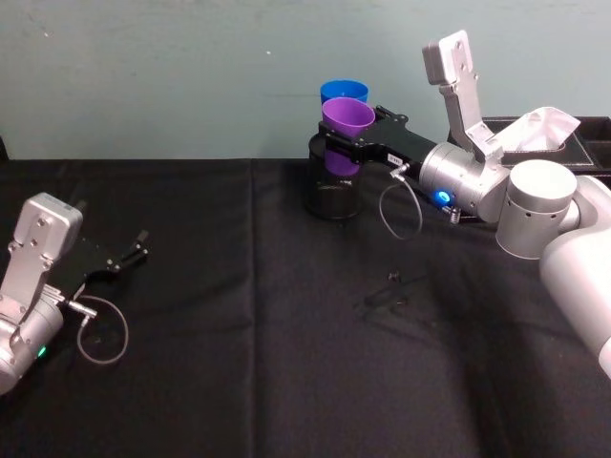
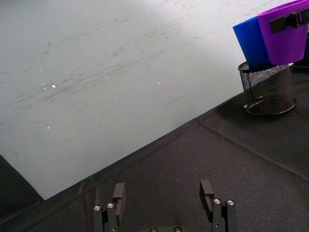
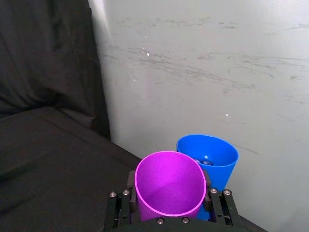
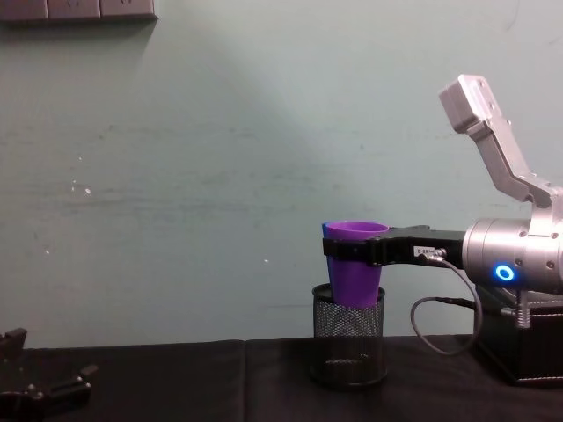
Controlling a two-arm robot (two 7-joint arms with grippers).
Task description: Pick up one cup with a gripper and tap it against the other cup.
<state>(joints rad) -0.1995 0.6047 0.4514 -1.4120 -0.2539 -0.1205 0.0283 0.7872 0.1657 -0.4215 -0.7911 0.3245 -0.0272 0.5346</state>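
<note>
Left gripper (image 1: 136,246) parked at near left, fingers spread; purple tumbler (image 1: 347,116) pinched under its rim by right gripper (image 1: 344,145).
Right arm is stretched level toward the far table (image 1: 286,382) edge. The tumbler is held upright over the black mesh pen holder (image 1: 332,196), just beside the blue tumbler (image 1: 344,91) behind; contact cannot be told. Open cloth lies in front, wall close behind. The blue tumbler's inside is seen in the right wrist view.

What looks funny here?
The bright blue plastic tumbler seems to stand on top of the black wire-mesh pen holder, not on the table. The right gripper holds the purple plastic tumbler beside it. The left gripper rests open, far left.
</note>
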